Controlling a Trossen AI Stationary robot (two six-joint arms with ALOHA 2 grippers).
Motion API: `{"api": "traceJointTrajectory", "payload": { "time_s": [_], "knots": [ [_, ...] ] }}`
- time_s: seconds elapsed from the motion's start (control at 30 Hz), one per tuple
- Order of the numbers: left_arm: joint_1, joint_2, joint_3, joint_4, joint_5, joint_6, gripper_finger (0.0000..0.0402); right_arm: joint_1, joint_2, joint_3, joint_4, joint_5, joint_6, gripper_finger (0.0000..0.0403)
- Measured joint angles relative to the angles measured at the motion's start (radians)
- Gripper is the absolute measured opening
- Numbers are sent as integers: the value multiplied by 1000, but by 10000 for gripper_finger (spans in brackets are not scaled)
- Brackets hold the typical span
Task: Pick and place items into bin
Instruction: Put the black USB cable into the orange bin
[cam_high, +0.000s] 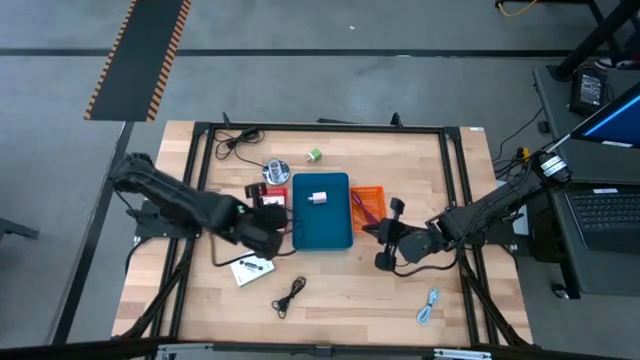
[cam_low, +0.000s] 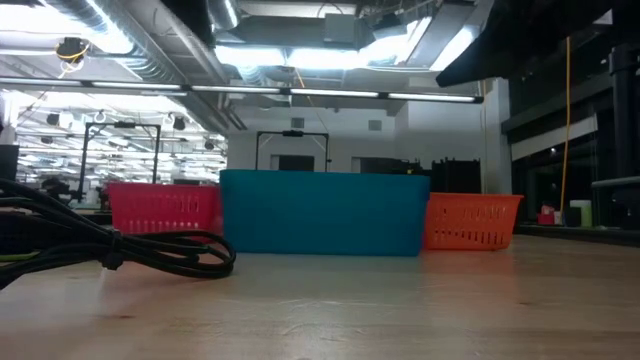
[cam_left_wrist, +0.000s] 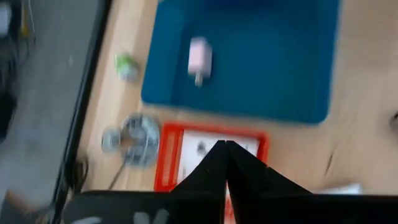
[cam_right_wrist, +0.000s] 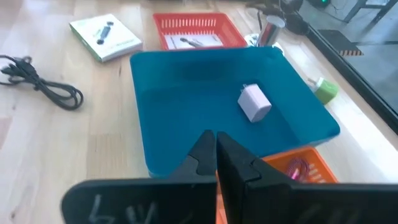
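Observation:
The teal bin (cam_high: 335, 232) stands mid-table with a pale block (cam_high: 318, 197) lying in it. A red basket (cam_left_wrist: 169, 140) at the bin's left holds a white card (cam_left_wrist: 202, 146). My left gripper (cam_left_wrist: 225, 149) hangs shut above that basket, with nothing between its fingers. My right gripper (cam_right_wrist: 216, 142) is shut and empty at the bin's right side, over the orange basket (cam_right_wrist: 311, 163), which holds a reddish cable (cam_right_wrist: 297, 168). On the table lie a green cube (cam_high: 314, 155), another white card (cam_high: 250, 268), a coiled black cable (cam_high: 290, 295) and a blue-white cable (cam_high: 430, 305).
A shiny silver round object (cam_high: 276, 172) sits beyond the red basket. A long black cable (cam_high: 235, 140) lies at the far left corner. A black frame (cam_high: 320, 127) borders the wooden table. Bare wood shows along the near edge.

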Motion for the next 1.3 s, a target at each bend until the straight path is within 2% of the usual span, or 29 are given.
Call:
{"api": "traceJointTrajectory", "payload": {
  "time_s": [0.27, 0.5, 0.73, 0.8, 0.93, 1.1, 1.2, 1.3],
  "knots": [
    [-42, -148, -282, 444, -23, 121, 3, 5, 0, 0, 62, -25, -18, 0],
    [-40, -201, -503, 803, 101, 263, 3, 36, 0, 0, 97, -27, -13, 0],
    [-33, -276, -596, 1010, 211, 415, 3, 48, 0, 0, 112, -1, -41, 0],
    [-20, -300, -637, 1087, 248, 437, 3, 48, 0, 0, 122, 33, -40, 0],
    [8, -329, -732, 1241, 311, 464, 3, 48, 0, -48, 196, 35, -42, 0],
    [15, -334, -819, 1452, 394, 465, 3, 48, 0, -84, 236, -15, -39, 0],
    [8, -332, -830, 1454, 431, 427, 3, 48, 0, -84, 239, -61, -39, 0],
    [-7, -330, -825, 1447, 411, 347, 3, 48, 0, -84, 239, -63, -42, 0]
  ]
}}
